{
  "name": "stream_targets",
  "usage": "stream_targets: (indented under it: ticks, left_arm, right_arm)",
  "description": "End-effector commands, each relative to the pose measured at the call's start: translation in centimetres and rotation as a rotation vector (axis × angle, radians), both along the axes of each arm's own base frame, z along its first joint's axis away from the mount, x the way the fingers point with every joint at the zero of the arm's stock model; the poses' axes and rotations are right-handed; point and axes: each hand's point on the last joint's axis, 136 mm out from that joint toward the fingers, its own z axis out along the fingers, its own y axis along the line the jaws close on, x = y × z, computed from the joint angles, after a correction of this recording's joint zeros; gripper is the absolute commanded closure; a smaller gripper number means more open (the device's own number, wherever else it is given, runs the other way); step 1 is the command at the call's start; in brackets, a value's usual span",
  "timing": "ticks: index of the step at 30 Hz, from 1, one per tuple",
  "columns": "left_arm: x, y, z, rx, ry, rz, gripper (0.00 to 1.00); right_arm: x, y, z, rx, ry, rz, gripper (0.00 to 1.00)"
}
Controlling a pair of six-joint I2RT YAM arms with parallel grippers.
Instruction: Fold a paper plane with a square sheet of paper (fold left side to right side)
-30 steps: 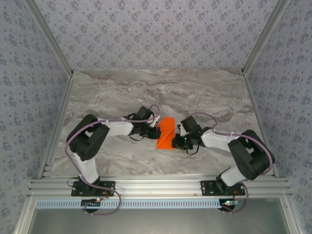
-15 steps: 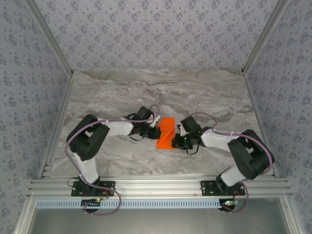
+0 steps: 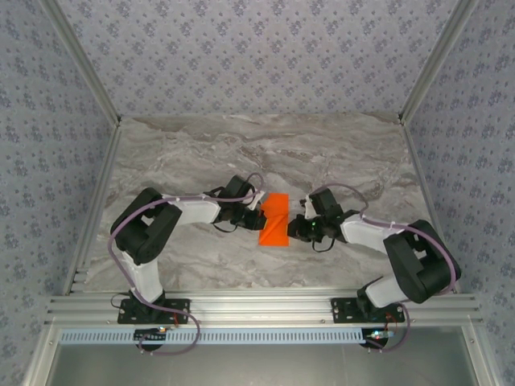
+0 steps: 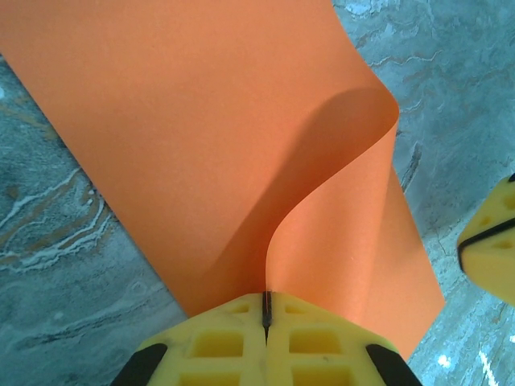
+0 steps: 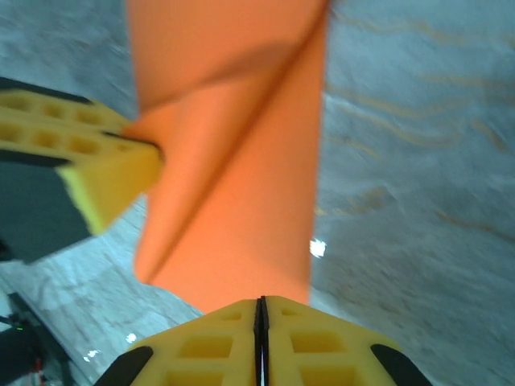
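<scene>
left gripper (image 4: 265,310) pinches shut on the lifted edge of the square sheet of paper (image 4: 201,137), which curls ahead of its jaws; right gripper (image 5: 260,310), pads together just behind the sheet, has only re-angled; the fold hasn't advanced

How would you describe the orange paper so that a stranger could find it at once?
On the grey marble table, look between the left gripper and the right gripper near the middle. The paper lies there, one edge pinched and curled up by the left gripper. It is the one bright orange thing.
</scene>
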Motion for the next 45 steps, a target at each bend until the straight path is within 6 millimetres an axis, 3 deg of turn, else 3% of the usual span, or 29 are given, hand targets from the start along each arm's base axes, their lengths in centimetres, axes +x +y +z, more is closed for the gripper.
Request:
stream_targets:
  ticks: [1,8,13,18,27,45]
  left_arm:
    - [0.2,0.0,-0.7,0.018,-0.002,-0.012,0.96]
    - [0.2,0.0,-0.7,0.018,-0.001,-0.014,0.96]
    - [0.1,0.0,-0.7,0.019,0.001,-0.014,0.96]
    - [0.0,-0.2,-0.6,0.017,0.000,-0.017,0.96]
    - [-0.1,-0.2,-0.7,0.021,0.001,-0.023,0.96]
    - [0.0,-0.2,-0.3,0.027,-0.006,-0.013,0.90]
  right_arm:
    - [2.0,1.7,2.7,0.109,-0.073,-0.012,0.89]
    - [4.6,3.5,3.4,0.121,-0.108,-0.020,0.89]
    - [5.5,5.3,2.7,0.122,-0.090,0.007,0.89]
    - [5.6,5.9,1.3,0.087,-0.061,0.013,0.89]
    - [4.3,4.6,-1.5,-0.010,0.007,0.017,0.89]
    - [1.9,1.6,-4.5,-0.168,0.068,0.021,0.89]
